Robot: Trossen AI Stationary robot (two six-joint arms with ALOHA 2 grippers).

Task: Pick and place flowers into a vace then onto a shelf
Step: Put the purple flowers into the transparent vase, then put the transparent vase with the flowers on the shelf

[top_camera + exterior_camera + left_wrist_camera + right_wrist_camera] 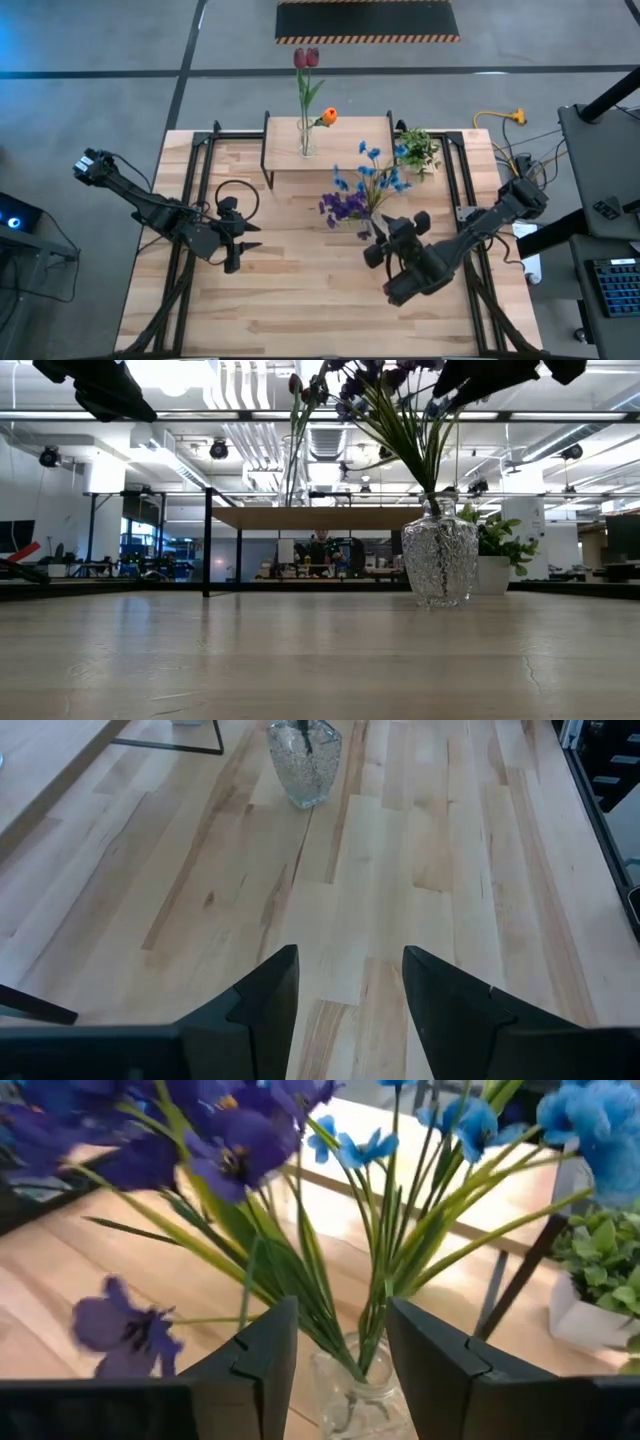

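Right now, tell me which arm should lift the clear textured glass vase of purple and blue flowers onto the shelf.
Right. The right gripper is open just in front of the clear textured glass vase; the left gripper hangs farther away over bare wooden table.

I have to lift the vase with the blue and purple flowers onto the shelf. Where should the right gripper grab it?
Probably the narrow neck of the vase, coming level from the side below the fanned stems; the right gripper is higher up, at the stems.
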